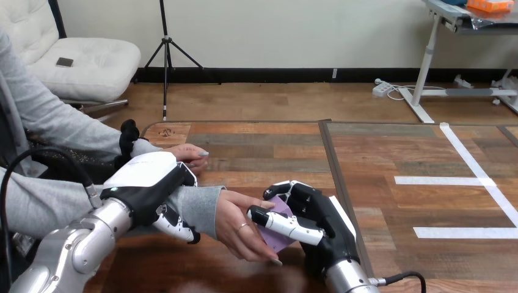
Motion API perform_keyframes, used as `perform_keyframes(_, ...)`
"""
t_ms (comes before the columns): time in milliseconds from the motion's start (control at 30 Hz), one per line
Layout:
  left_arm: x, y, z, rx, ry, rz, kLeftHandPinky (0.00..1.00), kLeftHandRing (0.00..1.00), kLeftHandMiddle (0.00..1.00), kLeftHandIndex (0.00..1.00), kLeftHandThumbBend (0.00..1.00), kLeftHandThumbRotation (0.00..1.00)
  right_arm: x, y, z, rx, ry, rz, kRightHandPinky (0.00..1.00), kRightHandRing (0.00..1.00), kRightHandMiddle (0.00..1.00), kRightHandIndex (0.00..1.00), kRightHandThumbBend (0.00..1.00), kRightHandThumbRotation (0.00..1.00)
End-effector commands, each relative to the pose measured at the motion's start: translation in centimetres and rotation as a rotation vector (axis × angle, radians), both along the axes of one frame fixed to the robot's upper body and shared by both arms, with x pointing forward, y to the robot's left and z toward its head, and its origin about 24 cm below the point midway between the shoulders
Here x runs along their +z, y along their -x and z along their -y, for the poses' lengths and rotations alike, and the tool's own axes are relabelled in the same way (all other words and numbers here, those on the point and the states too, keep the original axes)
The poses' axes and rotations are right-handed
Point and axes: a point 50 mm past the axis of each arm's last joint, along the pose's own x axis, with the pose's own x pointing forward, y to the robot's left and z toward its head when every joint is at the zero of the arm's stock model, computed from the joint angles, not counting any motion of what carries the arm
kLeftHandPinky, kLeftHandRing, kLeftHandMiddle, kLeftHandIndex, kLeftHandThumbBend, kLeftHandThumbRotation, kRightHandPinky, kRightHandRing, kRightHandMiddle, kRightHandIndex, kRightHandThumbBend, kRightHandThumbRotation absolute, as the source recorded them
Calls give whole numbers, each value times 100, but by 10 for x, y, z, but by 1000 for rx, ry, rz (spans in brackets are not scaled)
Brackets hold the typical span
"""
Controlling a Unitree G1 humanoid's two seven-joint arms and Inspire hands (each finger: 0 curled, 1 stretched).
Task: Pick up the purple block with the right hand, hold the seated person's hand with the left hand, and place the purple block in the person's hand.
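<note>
Two steps look done to us: left hand point(146, 183) curls round the wrist point(200, 207) behind the person's hand point(238, 223), right hand point(314, 217) pinches the flat purple block point(280, 239) against that hand's palm, release still pending.

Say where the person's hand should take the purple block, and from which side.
Take the purple block by its bare lower corner, from the view's left: it juts toward the person's hand, while the right hand lays its thumb across the middle and fingers over the far edge.
</note>
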Motion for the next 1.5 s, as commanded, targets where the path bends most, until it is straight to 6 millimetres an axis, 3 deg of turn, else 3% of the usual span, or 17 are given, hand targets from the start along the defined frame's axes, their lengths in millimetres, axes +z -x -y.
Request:
perform_keyframes(0,83,-38,51,-143,159,326,12,19,28,31,70,0,60,-10,-41,4,-200,236,30,34,39,41,98,0)
perform_keyframes(1467,75,-34,54,-145,186,309,12,19,28,31,67,0,71,-9,-42,5,-227,255,30,35,39,40,99,0)
